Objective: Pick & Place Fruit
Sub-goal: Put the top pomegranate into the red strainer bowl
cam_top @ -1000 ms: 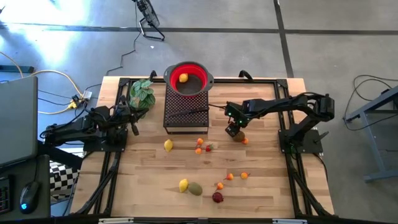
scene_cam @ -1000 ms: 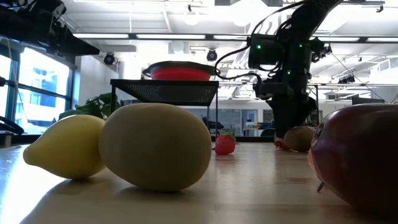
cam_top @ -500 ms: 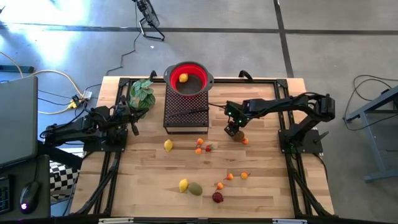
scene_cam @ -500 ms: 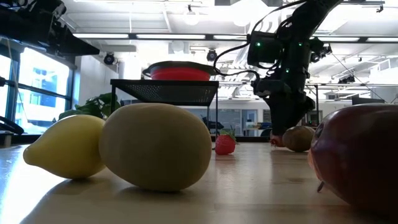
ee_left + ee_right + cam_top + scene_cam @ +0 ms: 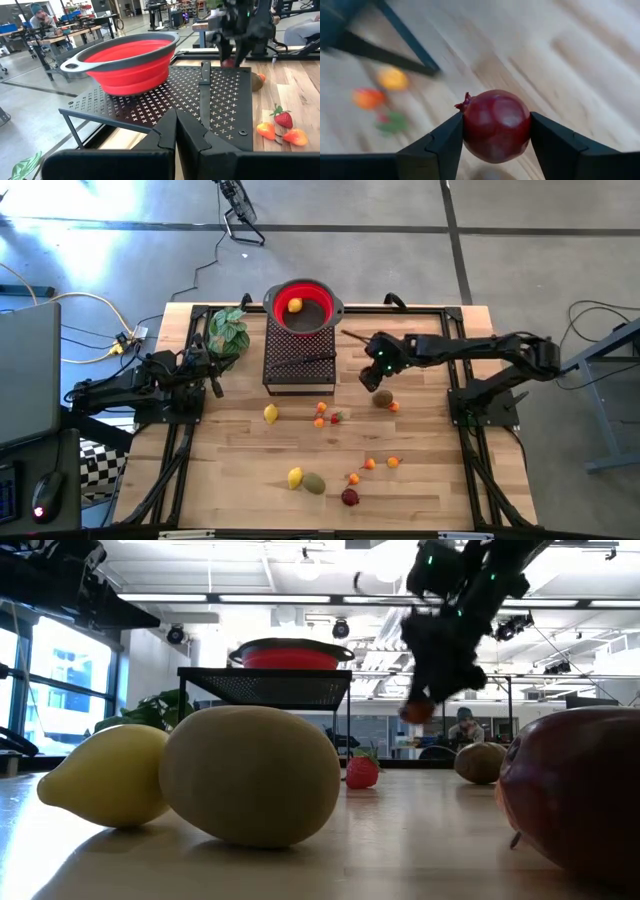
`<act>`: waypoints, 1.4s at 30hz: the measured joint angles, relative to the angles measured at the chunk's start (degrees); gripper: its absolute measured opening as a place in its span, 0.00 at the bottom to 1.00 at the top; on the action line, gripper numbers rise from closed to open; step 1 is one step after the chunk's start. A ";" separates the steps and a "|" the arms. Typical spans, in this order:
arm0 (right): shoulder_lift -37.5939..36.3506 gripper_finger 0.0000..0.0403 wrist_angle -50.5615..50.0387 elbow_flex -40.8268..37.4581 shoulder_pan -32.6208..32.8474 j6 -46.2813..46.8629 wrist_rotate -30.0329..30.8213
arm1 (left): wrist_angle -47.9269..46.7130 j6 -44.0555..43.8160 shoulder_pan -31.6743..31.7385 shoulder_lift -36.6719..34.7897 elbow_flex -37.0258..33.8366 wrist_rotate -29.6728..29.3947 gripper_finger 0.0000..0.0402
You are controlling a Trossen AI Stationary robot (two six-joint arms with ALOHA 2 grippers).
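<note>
My right gripper (image 5: 372,376) is shut on a dark red fruit (image 5: 495,125). It hangs above the table between the black rack (image 5: 298,358) and the brown kiwi (image 5: 382,398), which lies on the wood. In the low view the dark red fruit (image 5: 416,711) hangs clear in the air. A lemon (image 5: 295,305) sits in the red bowl (image 5: 318,292) on the rack. More fruit lies on the table: a lemon (image 5: 270,414), small orange ones (image 5: 320,420), another lemon (image 5: 295,477), an olive-green one (image 5: 314,483) and a second dark red one (image 5: 350,497). My left gripper (image 5: 175,131) is shut and waits left of the rack. My right gripper pinches the dark red fruit by its round sides (image 5: 524,126), one finger (image 5: 555,145) on each side. The fingers point down from above. The fruit is lifted clear of the table, and its small crown (image 5: 465,102) sticks out sideways.
A black-handled knife (image 5: 205,95) lies on the rack beside the bowl. The leafy plant (image 5: 228,330) stands at the far left corner. A strawberry (image 5: 336,417) and small orange fruits (image 5: 381,463) dot the middle of the table. Bare wood shows to the near right.
My right gripper has risen from the table beside the kiwi and moved toward the rack and the far edge. It has carried the dark red fruit up clear of the wood. The kiwi has stayed where it lay.
</note>
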 joint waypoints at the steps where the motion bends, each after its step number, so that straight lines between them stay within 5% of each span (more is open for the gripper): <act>1: -1.13 0.51 1.44 0.02 -0.01 -0.02 0.02 | 0.00 -0.01 0.01 0.00 0.00 -0.01 0.00; 14: -9.45 0.51 22.52 0.09 -0.76 -10.90 8.54 | 0.15 -0.02 0.01 0.00 0.00 -0.01 0.00; 27: -9.40 0.51 38.92 0.07 -2.29 -19.27 8.80 | 0.20 -1.24 0.01 0.00 0.00 -0.01 0.00; 36: -8.47 0.51 41.86 2.40 -2.04 -20.15 8.41 | 0.21 -1.29 0.01 0.00 0.00 0.00 0.00; 42: -1.11 0.51 41.73 7.80 -1.74 -21.57 7.00 | 0.20 -1.31 -0.01 0.00 0.00 0.00 0.00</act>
